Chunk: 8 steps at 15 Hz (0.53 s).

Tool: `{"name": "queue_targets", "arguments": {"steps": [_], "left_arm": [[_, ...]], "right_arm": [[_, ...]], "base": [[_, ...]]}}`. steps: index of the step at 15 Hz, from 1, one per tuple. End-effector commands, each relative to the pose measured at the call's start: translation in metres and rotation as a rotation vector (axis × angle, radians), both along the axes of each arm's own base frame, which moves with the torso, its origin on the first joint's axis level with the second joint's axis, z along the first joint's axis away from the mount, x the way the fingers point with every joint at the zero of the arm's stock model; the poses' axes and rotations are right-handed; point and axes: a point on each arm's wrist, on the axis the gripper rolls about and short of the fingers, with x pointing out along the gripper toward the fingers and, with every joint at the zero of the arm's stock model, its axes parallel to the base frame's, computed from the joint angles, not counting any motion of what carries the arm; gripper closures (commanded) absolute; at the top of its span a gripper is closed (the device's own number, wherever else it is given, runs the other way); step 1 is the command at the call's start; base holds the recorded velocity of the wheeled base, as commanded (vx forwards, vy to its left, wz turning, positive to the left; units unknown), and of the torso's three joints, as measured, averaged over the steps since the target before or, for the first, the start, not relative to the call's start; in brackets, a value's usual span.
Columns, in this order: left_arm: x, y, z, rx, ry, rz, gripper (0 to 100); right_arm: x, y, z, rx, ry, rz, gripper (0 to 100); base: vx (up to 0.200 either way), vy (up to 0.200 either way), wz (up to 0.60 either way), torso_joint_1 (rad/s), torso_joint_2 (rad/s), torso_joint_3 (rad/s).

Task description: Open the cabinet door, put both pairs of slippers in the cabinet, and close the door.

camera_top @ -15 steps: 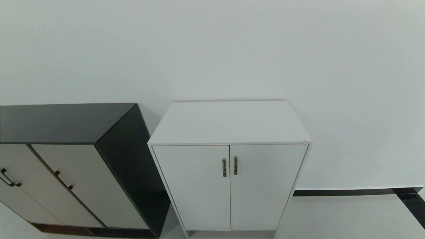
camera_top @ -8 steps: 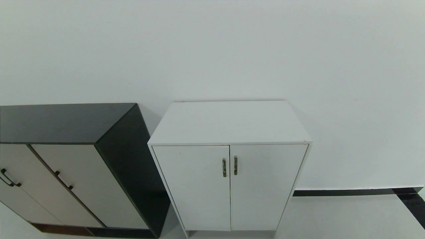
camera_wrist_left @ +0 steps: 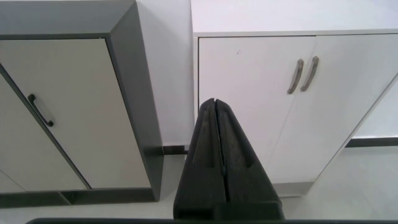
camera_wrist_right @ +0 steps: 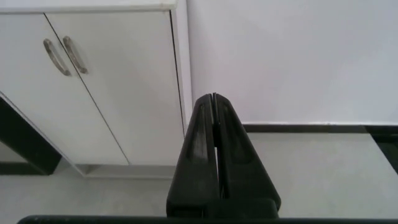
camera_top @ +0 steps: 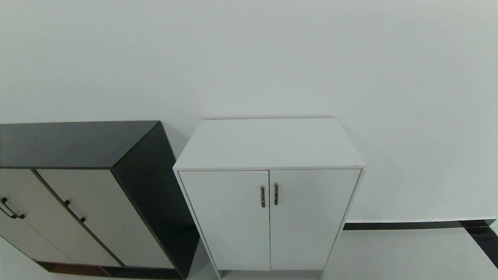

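The cabinet [camera_top: 225, 217] stands at the wall with its doors closed, just beside a dark cabinet [camera_top: 148, 186]. The left gripper [camera_wrist_left: 215, 106] and right gripper [camera_wrist_right: 214, 99] are pressed closed and empty. The risk is the handles [camera_top: 263, 196] — set so close together that a finger may hook both, or slip off.

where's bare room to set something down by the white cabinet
The top of the white cabinet is bare, wall behind. The floor to its right, up to the black baseboard, is open. The black cabinet has a bare top too. Tight: the wedge between the cabinets.
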Motion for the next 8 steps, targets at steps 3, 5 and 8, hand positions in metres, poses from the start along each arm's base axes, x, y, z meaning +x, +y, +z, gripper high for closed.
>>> {"name": "queue_targets", "arguments": {"steps": [3,5,8], "left_arm": [[0.0000,0.0000,0.0000,0.000,0.000,0.000,100],[0.0000,0.0000,0.0000,0.002,0.000,0.000,100],[0.0000,0.0000,0.0000,0.002,0.000,0.000,100]], "right_arm": [[-0.0042,0.0000,-0.0011,0.003,-0.056,-0.021,100],[-0.0041,0.0000,-0.0015,0.009,-0.054,-0.021,100],[-0.0041,0.0001,-0.0015,0.023,-0.054,-0.017,100]], "base": [[0.000,0.000,0.00,0.000,0.00,0.000],[0.000,0.000,0.00,0.000,0.00,0.000],[0.000,0.000,0.00,0.000,0.00,0.000]]}}
